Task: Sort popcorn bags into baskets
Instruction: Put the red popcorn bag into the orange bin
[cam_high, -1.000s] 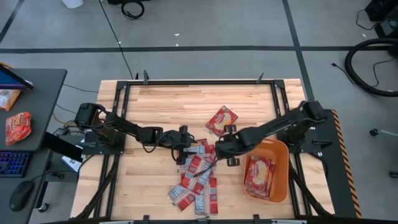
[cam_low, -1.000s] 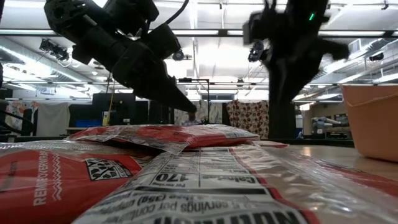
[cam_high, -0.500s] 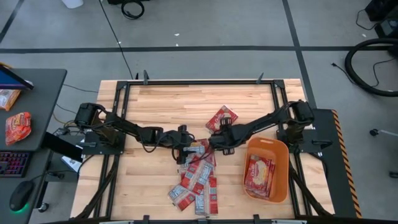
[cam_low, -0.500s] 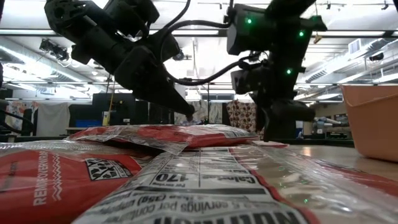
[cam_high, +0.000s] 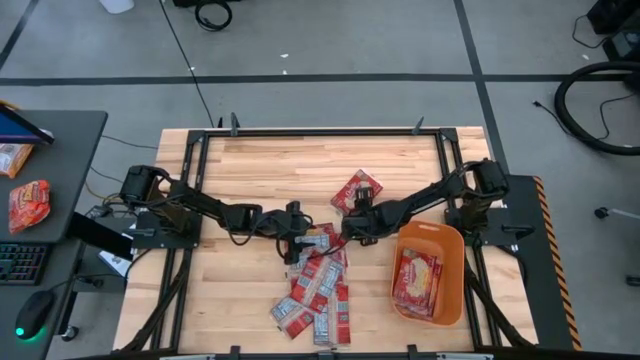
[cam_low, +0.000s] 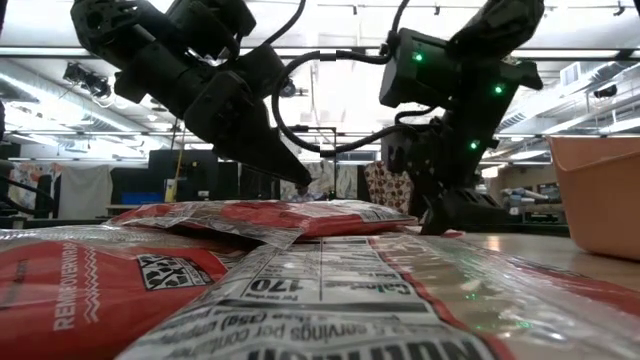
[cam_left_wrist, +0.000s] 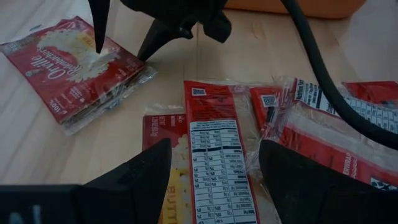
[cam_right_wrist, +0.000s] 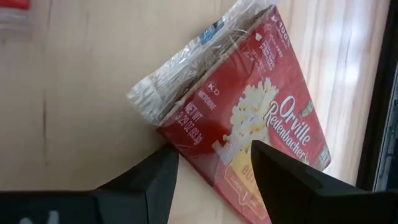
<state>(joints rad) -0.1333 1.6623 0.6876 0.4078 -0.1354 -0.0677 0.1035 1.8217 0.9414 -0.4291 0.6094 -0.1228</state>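
Left gripper over the packet pile, right at the lone bag, both parted and empty

Popcorn bags lie in a loose heap (cam_high: 315, 290) at lower centre of the high view, spread across the wooden table (cam_high: 250, 170) from the middle down toward the bottom edge. One bag sits apart (cam_high: 357, 190) just above and right of the heap, lying flat and turned at an angle. The orange basket (cam_high: 450, 285) stands at lower right of the high view, near the table's right edge, with at least one bag (cam_high: 418, 280) lying inside it.

The right gripper (cam_high: 352, 222) is at the centre of the high view, low over the table, at the lower edge of the lone bag. In the right wrist view its two dark fingers (cam_right_wrist: 283, 174) stand well apart, with the red face of that bag (cam_right_wrist: 261, 130) showing between them; they grip nothing. The left wrist view shows those fingertips (cam_left_wrist: 121, 37) pointing down at the bag's edge (cam_left_wrist: 74, 68).

The left gripper (cam_high: 293, 240) reaches in from the left of the high view to the top of the heap. Its fingers (cam_left_wrist: 143, 180) are spread wide in the left wrist view, with bags showing their printed backs (cam_left_wrist: 214, 162) between and beyond them, and nothing held. In the low view the left gripper (cam_low: 290, 170) hangs just above the uppermost bags (cam_low: 270, 215).
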